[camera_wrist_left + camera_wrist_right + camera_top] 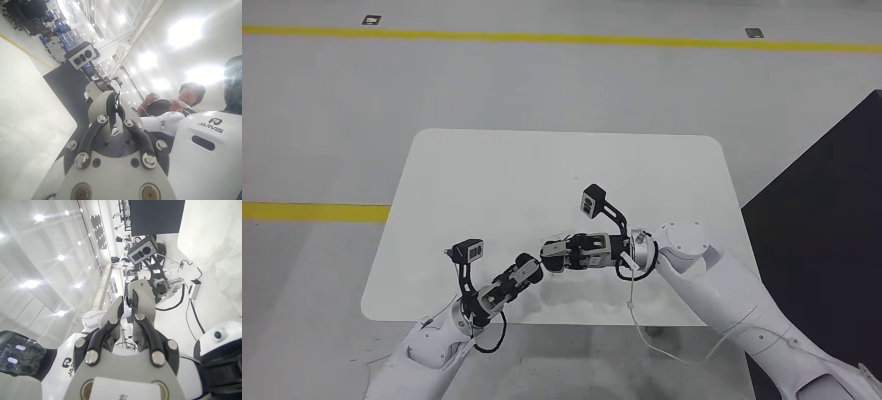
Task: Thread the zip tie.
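Observation:
Both grippers meet tip to tip just above the white table, near the middle of its front edge. My left gripper comes in from the front left and my right gripper from the right. In the left wrist view my left gripper has its fingers a little apart, with no zip tie to be seen between them. In the right wrist view my right gripper has its fingers slightly apart, with no zip tie to be seen between them.
The table's bare surface stretches behind and to both sides of the grippers. A black panel stands past the table's right edge. The wrist cameras stick up above the arms. Loose cables hang under the right arm.

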Available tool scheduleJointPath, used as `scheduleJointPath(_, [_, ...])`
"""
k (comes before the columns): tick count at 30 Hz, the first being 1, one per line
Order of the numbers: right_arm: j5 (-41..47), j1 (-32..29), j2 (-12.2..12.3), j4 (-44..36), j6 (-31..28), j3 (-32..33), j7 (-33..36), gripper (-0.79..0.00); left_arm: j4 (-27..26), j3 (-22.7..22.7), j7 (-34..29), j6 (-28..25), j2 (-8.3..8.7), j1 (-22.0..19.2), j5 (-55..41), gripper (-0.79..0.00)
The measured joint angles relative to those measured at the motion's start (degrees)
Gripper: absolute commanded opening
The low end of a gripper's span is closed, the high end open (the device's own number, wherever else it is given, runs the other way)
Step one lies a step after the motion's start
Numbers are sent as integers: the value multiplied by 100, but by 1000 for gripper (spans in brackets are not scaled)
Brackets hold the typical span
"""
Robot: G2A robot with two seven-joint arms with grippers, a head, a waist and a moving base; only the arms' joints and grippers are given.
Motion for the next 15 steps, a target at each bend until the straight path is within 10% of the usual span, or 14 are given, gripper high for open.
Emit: scheduleJointPath(15, [-183, -78, -69, -31, 104, 127, 5, -785, -46, -59, -28, 38, -20, 46, 25, -785])
